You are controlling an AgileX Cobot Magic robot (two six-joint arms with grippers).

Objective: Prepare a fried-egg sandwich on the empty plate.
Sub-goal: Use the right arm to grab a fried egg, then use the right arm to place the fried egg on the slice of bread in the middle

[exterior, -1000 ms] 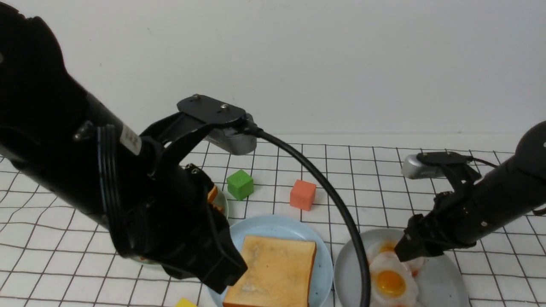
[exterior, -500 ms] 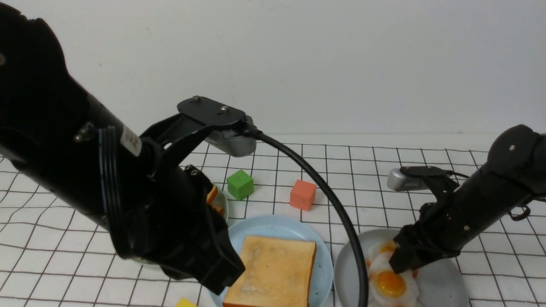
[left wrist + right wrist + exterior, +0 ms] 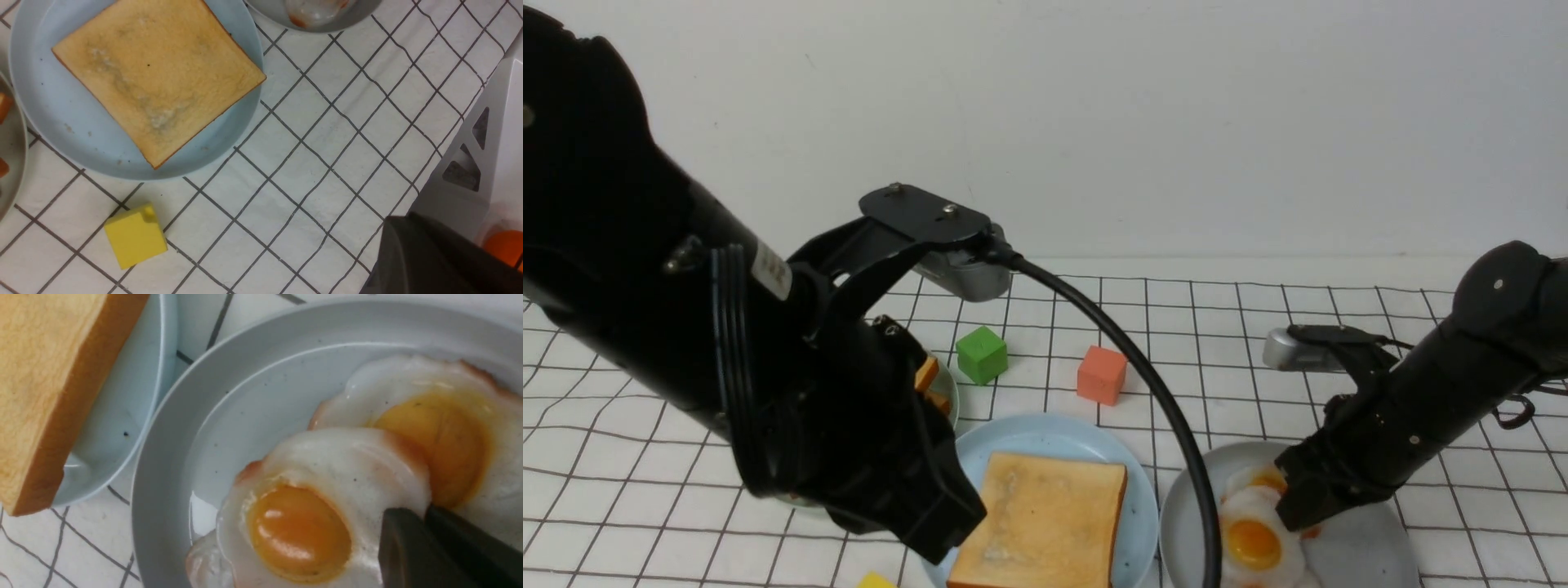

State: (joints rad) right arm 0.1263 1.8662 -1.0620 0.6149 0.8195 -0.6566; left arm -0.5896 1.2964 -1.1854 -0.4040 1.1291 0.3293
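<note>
My left gripper (image 3: 943,531) is closed with nothing in it, its tip hanging high above the table, well clear of the toast slice (image 3: 1045,523) that lies on the sky-blue plate (image 3: 1058,431). That plate sits between my two hands, closer to the left one. If I lower that arm carelessly, the tip could catch the crust and shove the slice off centre or off the plate. Its cable (image 3: 1184,433) also droops across the gap toward the grey plate (image 3: 1372,555), where it could foul my other arm's way over.

My right gripper (image 3: 427,516) is down on the grey plate, jaws pinched together at the rim of the upper fried egg (image 3: 302,531). I think the white is caught between them, though the fingers hide the contact itself. The bite is thin and right at the edge, so the egg could slip out or fold when lifted. It also overlaps the lower fried egg (image 3: 433,445) just past the fingertips. The two might cling and rise together, or the second could be dragged off its plate.

Counting across:
- one yellow block (image 3: 135,234) near the left hand
- one greyish-green plate (image 3: 16,163) mostly hidden behind the left hand
- one green cube (image 3: 982,354) and one orange cube (image 3: 1102,374) beyond the blue plate
- one blue plate and one toast slice on it
- one grey plate
- three fried eggs
</note>
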